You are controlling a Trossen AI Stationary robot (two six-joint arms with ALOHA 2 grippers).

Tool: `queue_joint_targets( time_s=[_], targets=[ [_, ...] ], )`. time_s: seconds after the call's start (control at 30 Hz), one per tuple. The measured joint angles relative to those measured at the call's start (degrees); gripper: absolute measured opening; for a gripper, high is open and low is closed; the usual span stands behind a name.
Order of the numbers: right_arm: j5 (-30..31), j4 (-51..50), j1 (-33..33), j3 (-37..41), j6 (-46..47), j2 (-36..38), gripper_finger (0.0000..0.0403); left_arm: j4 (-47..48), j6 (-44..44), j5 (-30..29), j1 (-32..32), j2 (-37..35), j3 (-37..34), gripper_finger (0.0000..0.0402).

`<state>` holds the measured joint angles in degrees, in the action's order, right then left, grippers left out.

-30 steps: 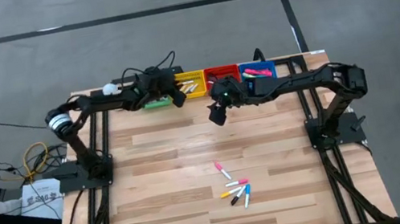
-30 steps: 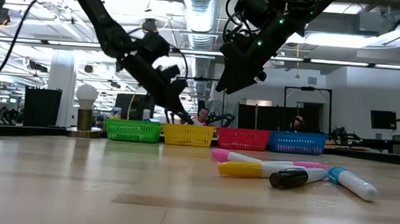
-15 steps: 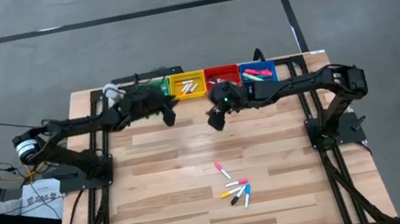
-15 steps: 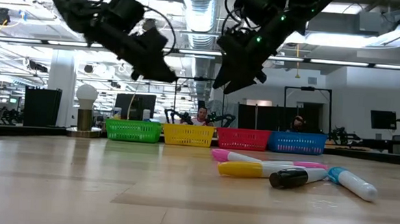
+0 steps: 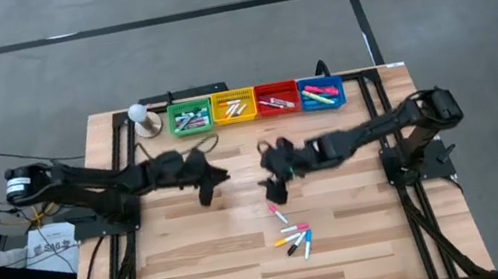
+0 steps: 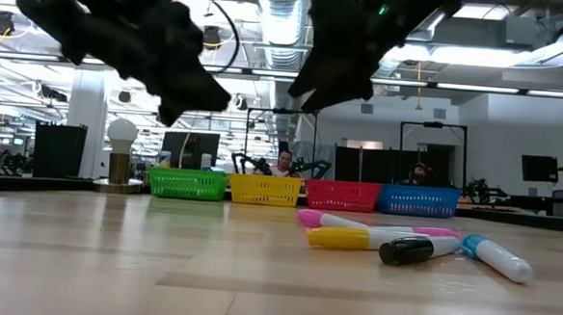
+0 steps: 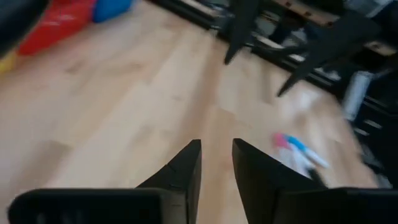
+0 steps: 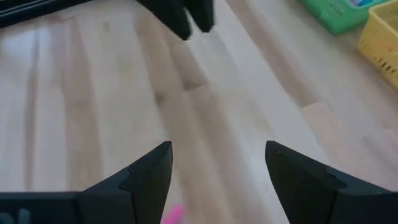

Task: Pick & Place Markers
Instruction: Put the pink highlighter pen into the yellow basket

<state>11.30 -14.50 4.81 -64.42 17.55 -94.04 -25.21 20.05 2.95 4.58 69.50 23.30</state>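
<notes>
Several loose markers (image 5: pixel 292 232), pink, yellow, blue and black-capped, lie flat in a small pile on the table's near half; the low view shows these markers (image 6: pixel 402 243) side by side. My left gripper (image 5: pixel 206 193) hovers over bare wood left of the pile, its fingers (image 7: pixel 186 165) a narrow gap apart and holding nothing. My right gripper (image 5: pixel 276 192) hangs just beyond the pile's far end, wide open and empty (image 8: pixel 217 149). A pink marker tip (image 8: pixel 173 214) shows between its fingers, below them.
Four small bins stand in a row along the far edge: green (image 5: pixel 190 119), yellow (image 5: pixel 234 109), red (image 5: pixel 277 101), blue (image 5: pixel 323 94), each with markers inside. A white ball lamp (image 5: pixel 139 116) stands left of them. Bare wood lies between the bins and the pile.
Both grippers have drawn away from the bins toward the table's near edge and the marker pile. The left one left the yellow bin and swung out over mid-table. The right one moved from in front of the red bin down toward the pile's far end. The markers have not moved.
</notes>
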Motion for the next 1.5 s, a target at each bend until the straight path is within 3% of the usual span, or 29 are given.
queue_joint_targets(
  time_s=[0.13,0.23,0.47,0.63,0.73,0.83,0.9,1.0,1.17,1.5],
  targets=[
    [7.3,-0.1,6.6,0.0,8.5,0.0,0.0232,-0.1,5.9,-2.9,-7.9,-1.7,-0.1,0.0083],
    [8.7,-0.2,10.5,0.0,18.0,0.0,0.022,0.1,10.5,-6.7,-14.4,-2.0,-0.1,0.0076],
    [14.1,-1.2,19.4,0.0,30.9,0.0,0.0195,0.1,16.8,-27.2,-33.4,-1.6,-0.1,0.0042],
    [14.2,0.2,23.1,0.1,31.7,-0.9,0.0185,-0.7,21.6,-30.2,-42.8,-1.6,-0.1,0.002],
    [14.5,1.8,23.2,-0.1,38.0,-2.4,0.0184,-1.0,23.6,-28.9,-46.5,-1.6,-0.1,0.0011],
    [14.4,2.7,22.8,0.1,45.2,-5.1,0.0185,-1.0,23.8,-21.8,-47.9,-1.6,-0.1,0.0008],
    [13.9,4.2,22.9,0.1,47.0,-7.0,0.0183,-1.1,23.8,-20.2,-48.0,-1.6,-0.1,0.001],
    [11.1,8.3,23.1,0.2,45.4,-8.9,0.0178,-1.9,20.7,-22.6,-47.5,-1.6,-0.1,0.0019],
    [11.2,21.1,24.0,-0.1,32.5,-8.3,0.017,-5.3,9.7,-26.0,-47.5,-1.6,-0.1,0.0048],
    [9.5,8.5,20.2,-4.9,29.1,-8.3,0.0141,-10.8,6.3,-30.4,-47.2,-1.5,-0.1,0.0096]
  ],
)
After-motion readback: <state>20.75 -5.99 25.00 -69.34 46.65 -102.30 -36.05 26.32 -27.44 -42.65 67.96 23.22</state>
